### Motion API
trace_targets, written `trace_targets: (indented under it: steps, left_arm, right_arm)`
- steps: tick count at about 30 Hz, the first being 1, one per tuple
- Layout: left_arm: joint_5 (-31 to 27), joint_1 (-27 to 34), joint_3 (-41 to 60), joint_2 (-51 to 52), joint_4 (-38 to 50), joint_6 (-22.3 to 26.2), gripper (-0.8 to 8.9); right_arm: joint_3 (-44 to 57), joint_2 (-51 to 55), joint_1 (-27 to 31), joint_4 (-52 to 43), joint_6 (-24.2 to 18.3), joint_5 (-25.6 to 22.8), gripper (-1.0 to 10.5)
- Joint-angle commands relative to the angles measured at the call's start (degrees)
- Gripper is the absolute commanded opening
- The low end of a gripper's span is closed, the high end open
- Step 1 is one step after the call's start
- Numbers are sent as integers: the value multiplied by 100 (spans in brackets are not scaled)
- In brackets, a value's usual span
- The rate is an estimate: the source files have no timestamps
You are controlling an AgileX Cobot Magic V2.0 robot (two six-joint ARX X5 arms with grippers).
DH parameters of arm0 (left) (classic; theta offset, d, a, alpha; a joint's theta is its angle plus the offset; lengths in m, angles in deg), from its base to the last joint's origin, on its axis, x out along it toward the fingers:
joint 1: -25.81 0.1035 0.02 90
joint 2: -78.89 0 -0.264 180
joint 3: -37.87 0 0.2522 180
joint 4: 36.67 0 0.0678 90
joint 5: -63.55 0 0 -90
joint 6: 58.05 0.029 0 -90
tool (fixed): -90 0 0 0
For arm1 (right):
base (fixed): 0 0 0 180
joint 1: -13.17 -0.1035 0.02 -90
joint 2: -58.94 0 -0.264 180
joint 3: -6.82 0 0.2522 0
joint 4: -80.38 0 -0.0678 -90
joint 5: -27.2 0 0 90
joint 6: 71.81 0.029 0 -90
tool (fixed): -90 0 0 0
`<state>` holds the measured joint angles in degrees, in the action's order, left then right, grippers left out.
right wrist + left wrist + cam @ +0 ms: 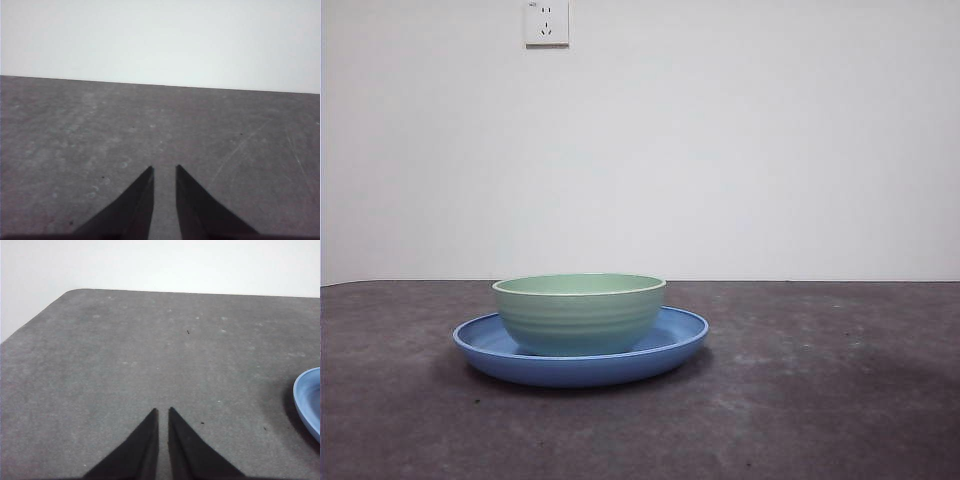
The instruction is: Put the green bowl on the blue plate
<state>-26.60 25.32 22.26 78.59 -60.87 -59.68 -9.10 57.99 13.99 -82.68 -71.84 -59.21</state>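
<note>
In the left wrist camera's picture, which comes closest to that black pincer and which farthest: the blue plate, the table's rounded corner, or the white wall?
Measured from the left gripper:
1. The blue plate, nearest; only its edge shows, off to one side on the table.
2. The table's rounded corner, farther across the grey top.
3. The white wall, farthest, behind the table.

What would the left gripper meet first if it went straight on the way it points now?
Probably nothing but bare table. The left gripper points across open surface toward the far edge; the blue plate sits off to one side of that line, though depth is hard to judge.
</note>
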Motion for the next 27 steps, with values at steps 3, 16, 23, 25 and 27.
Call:
trace_targets:
  steps: [3, 16, 23, 25, 27]
  left_arm:
    - [-9, 11, 118, 11, -26, -20, 32]
    - [-9, 11, 118, 11, -26, -22, 32]
    - [-9, 11, 118, 11, -26, -20, 32]
    - [-9, 11, 118, 11, -26, -20, 32]
    - [-9, 11, 118, 11, -26, -22, 32]
  right_arm:
    - [151, 70, 9, -9, -31, -109, 68]
    - [151, 74, 11, 717, -20, -361, 68]
    - [151, 74, 11, 588, -20, -363, 68]
    - [151, 74, 11, 564, -20, -361, 68]
    - [151, 74, 11, 564, -20, -363, 68]
